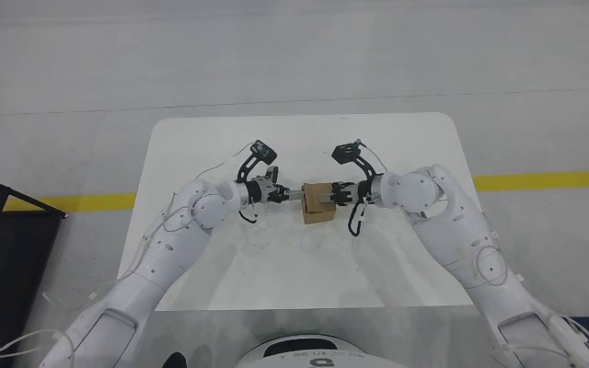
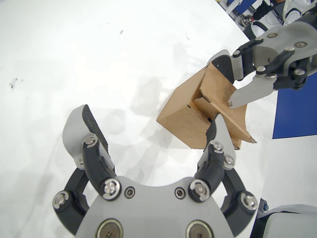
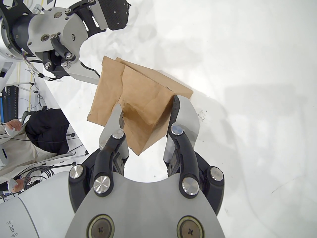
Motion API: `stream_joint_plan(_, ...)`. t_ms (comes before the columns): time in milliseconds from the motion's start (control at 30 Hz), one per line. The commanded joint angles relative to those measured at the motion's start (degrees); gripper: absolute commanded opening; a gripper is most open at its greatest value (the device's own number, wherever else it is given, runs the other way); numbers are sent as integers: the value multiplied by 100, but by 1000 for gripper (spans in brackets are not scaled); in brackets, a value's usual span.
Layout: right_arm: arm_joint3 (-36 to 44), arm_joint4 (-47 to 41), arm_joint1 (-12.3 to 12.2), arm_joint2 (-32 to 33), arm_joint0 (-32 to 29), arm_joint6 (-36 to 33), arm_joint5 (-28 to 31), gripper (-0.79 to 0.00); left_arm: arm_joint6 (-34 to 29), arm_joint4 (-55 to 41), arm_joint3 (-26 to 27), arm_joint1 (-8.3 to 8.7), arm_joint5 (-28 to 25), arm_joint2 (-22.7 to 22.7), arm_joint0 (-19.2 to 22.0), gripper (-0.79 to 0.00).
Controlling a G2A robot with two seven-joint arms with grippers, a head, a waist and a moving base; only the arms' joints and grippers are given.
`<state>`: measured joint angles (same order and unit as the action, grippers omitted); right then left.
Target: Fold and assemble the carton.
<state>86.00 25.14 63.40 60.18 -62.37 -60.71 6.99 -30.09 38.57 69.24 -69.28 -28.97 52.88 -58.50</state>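
One hard push by the spread-jawed left gripper (image 2: 151,114) could buckle the carton (image 2: 180,105) — right gripper (image 3: 148,110) pinches its wall.

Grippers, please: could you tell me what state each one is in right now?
Left gripper: open, one fingertip touching the carton.
Right gripper: shut on the carton.

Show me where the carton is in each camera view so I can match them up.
Top view: carton at mid-table, between the left tool and the right tool.
Left wrist view: carton at one fingertip of the open left tool, with the right tool gripping its far side.
Right wrist view: carton clamped in the right tool, with the left tool beyond it.
Shared landmark: the white table under the carton.
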Motion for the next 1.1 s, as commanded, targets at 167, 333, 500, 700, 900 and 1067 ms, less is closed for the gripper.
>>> stream_joint_plan(167, 9, 86, -11, -25, 10, -9, -126, -419, 65, -14, -44, 36, -44, 139, -52, 0)
stream_joint_plan(333, 53, 246, -14, -75, 21, 10, -245, -406, 99, -39, 15, 63, -89, 231, -112, 0)
stream_joint_plan(500, 107, 287, -17, -99, 7, 42, -290, -382, 131, 58, 220, 64, -130, 189, -179, 0)
stream_joint_plan(700, 181, 314, -29, -87, -32, 107, -267, -372, 163, 459, 351, 21, 288, 25, -149, 0)
stream_joint_plan(900, 221, 302, -48, -42, -79, 133, -237, -360, 248, 696, 372, -29, 581, -112, -131, 0)
stream_joint_plan(1067, 277, 309, -60, 0, -111, 241, -190, -348, 291, 779, 368, -46, 673, -124, -121, 0)
